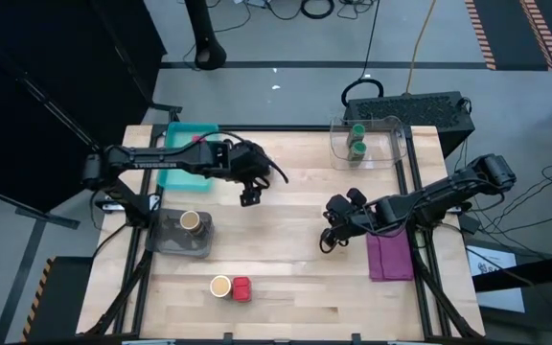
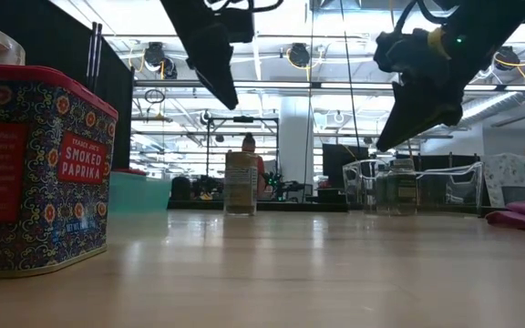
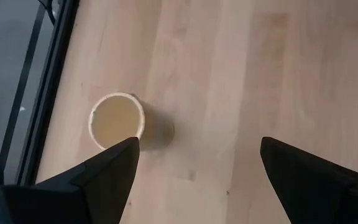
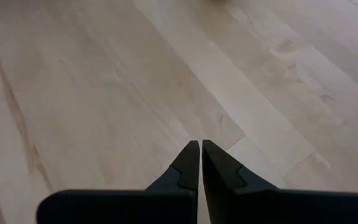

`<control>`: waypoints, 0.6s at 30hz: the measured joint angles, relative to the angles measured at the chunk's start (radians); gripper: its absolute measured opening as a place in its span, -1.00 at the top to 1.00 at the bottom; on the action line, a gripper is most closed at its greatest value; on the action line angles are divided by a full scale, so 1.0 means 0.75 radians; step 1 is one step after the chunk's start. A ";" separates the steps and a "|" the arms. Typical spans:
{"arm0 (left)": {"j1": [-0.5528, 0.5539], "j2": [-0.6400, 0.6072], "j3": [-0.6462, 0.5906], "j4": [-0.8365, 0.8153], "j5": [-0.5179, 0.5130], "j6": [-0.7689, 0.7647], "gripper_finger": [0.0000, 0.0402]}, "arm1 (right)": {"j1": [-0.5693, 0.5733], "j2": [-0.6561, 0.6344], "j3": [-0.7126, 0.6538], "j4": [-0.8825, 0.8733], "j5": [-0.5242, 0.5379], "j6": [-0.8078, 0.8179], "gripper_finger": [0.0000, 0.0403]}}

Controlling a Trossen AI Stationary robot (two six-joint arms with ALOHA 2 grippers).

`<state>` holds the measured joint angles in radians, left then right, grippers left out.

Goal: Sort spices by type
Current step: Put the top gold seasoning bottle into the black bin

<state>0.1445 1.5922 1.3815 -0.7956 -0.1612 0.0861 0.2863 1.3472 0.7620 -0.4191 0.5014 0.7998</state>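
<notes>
A: Jar count?
B: Four visible from above. Two green-lid jars (image 1: 356, 140) in the clear bin (image 1: 336, 153) at the far edge. One tan jar (image 1: 191, 221) in the dark tray (image 1: 172, 242) on the left. One more tan jar (image 1: 220, 286) touching a red tin (image 1: 241, 289) near the front edge.
A: Teal tray (image 1: 175, 172)?
B: Far left; something red shows in it, can't tell what.
A: Grippers?
B: Left gripper (image 1: 249, 198) hovers over bare worktop (image 1: 295, 268) beside the teal tray, jaws open, empty. Right gripper (image 1: 327, 240) is low, mid-worktop beside the purple cloth (image 1: 389, 257), jaws closed on nothing.
</notes>
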 joint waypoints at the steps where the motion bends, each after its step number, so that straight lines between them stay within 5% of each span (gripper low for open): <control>1: -0.010 -0.003 0.000 -0.002 0.000 -0.001 -0.70 | 0.003 0.000 0.000 0.000 0.000 0.000 1.00; 18: -0.202 -0.003 0.000 -0.041 -0.001 -0.020 -0.70 | 0.004 0.000 0.000 0.001 0.098 -0.064 1.00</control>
<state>-0.0072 1.5898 1.3815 -0.8264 -0.1619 0.0714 0.2893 1.3469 0.7616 -0.4183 0.5751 0.7517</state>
